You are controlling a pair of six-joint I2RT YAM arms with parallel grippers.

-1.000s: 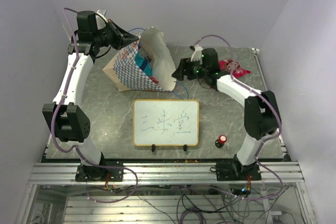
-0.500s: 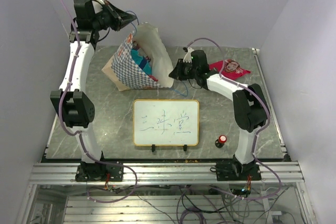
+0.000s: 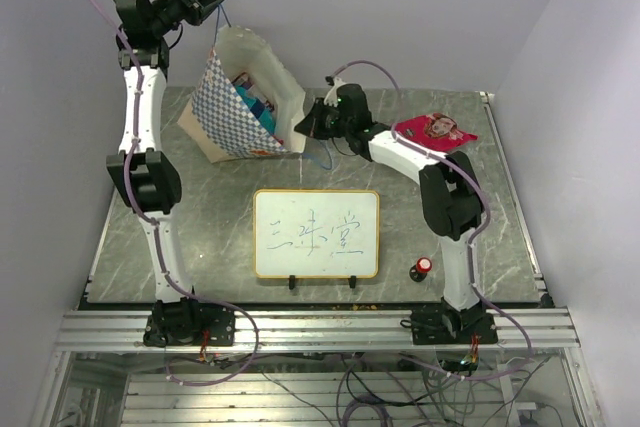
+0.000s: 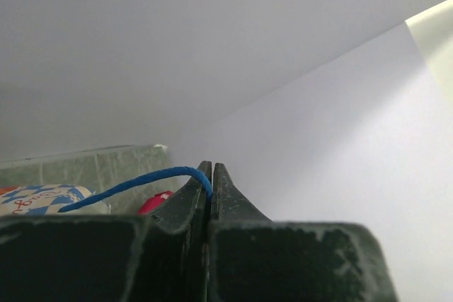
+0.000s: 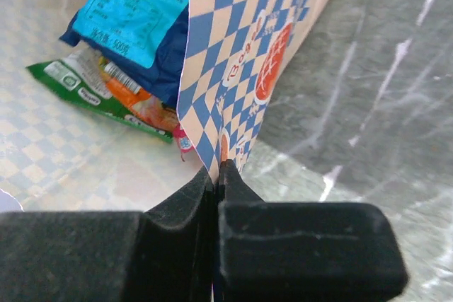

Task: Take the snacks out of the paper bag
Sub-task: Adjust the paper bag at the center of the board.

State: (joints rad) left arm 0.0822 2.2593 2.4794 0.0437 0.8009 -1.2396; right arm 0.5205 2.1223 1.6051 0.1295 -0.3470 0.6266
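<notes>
Peeking from the paper bag [image 3: 228, 112], the snacks [image 5: 134, 22] lie mostly hidden inside.

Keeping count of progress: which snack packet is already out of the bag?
The red packet with the face picture, lying alone on the table. The blue packet, green packet and orange packet are inside the paper bag.

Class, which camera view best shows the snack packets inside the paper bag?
The right wrist view: the blue packet, green packet and orange packet lie close-up inside the paper bag. Top external shows only small colour slivers in its mouth; left wrist shows none of them.
</notes>
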